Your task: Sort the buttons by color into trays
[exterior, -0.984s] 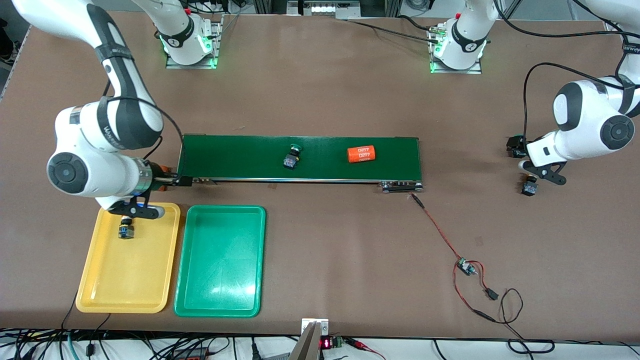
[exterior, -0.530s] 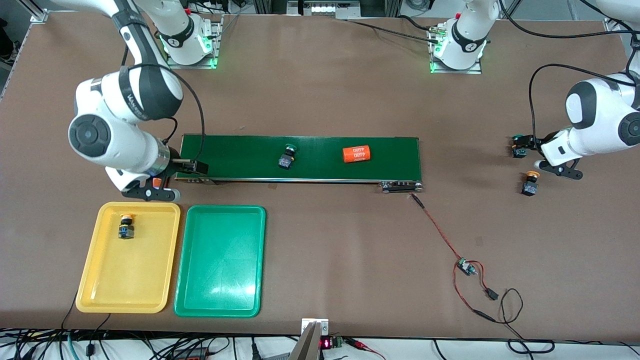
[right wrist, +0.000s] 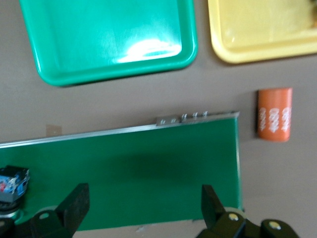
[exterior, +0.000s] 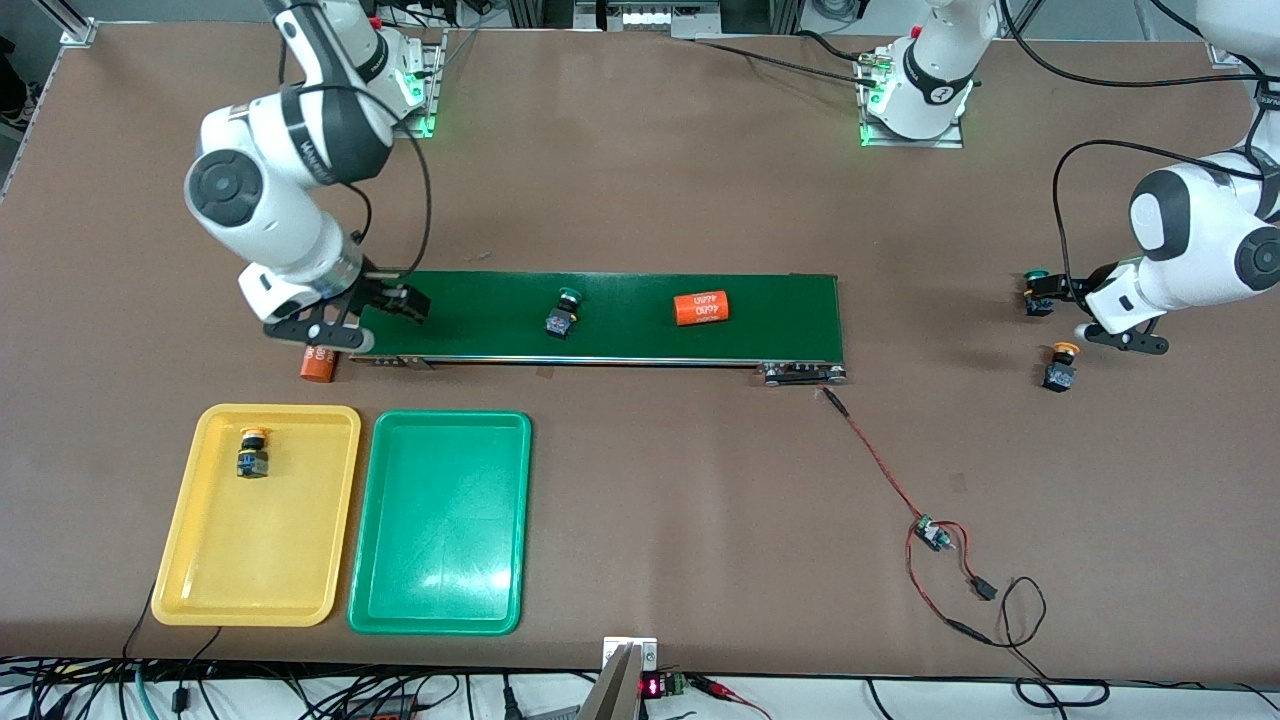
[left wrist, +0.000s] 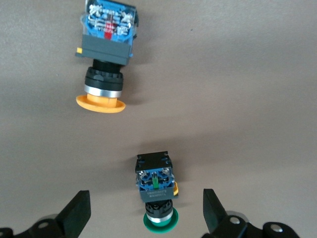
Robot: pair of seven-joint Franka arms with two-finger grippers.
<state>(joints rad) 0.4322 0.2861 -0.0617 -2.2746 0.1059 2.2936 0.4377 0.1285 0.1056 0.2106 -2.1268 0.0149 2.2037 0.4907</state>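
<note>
A yellow-capped button (exterior: 253, 453) stands in the yellow tray (exterior: 255, 590), and the green tray (exterior: 440, 540) lies beside it. A green-capped button (exterior: 562, 313) lies on the conveyor belt (exterior: 620, 340). My right gripper (exterior: 400, 303) (right wrist: 143, 198) hangs open over the belt's end nearest the trays, holding nothing. At the left arm's end of the table lie a green button (exterior: 1037, 293) (left wrist: 157, 193) and a yellow button (exterior: 1060, 366) (left wrist: 104, 54). My left gripper (exterior: 1050, 290) (left wrist: 146, 198) is open, with a finger on each side of that green button and not touching it.
One orange cylinder (exterior: 700, 308) rides on the belt. Another orange cylinder (exterior: 318, 363) (right wrist: 275, 114) lies on the table by the belt's end, between the belt and the yellow tray. A red wire with a small board (exterior: 930, 535) trails from the belt's other end.
My right gripper moved away from the yellow tray, leaving the yellow button there, and moved over the belt's end. The belt's button and cylinder drifted toward the right arm's end. The left arm shifted slightly.
</note>
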